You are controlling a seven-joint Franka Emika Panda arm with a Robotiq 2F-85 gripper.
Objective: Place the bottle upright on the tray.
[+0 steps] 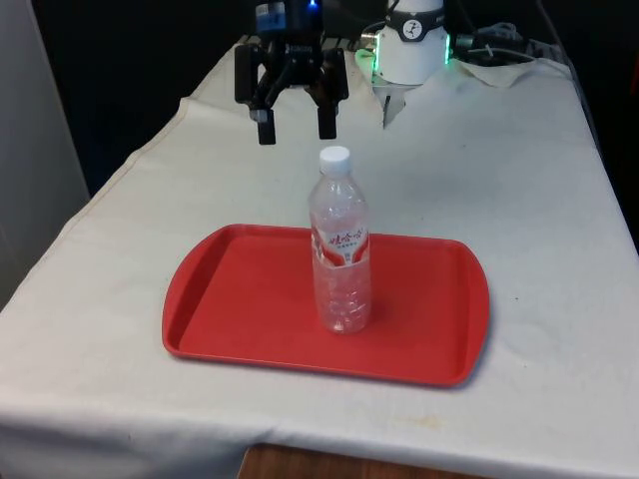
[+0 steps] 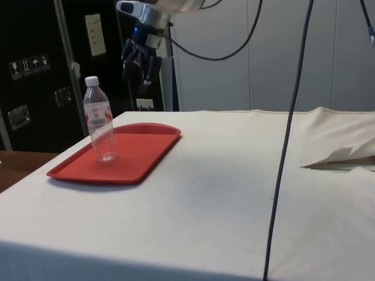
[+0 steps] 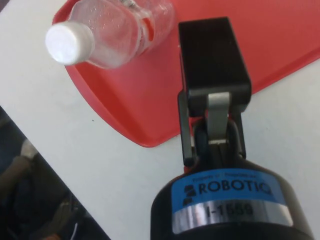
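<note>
clear plastic bottle, white cap, red label: upright, frame centre | flat red plastic tray under it | black gripper fingers spread, empty

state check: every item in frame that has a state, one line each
bottle: upright on the tray, white cap on, looks empty, not held
tray: flat on the cloth, carrying the bottle near its middle
gripper: open, holding nothing, raised above and behind the bottle
cloth: spread over the table, a loose fold lifted at one spot in the side view
</note>
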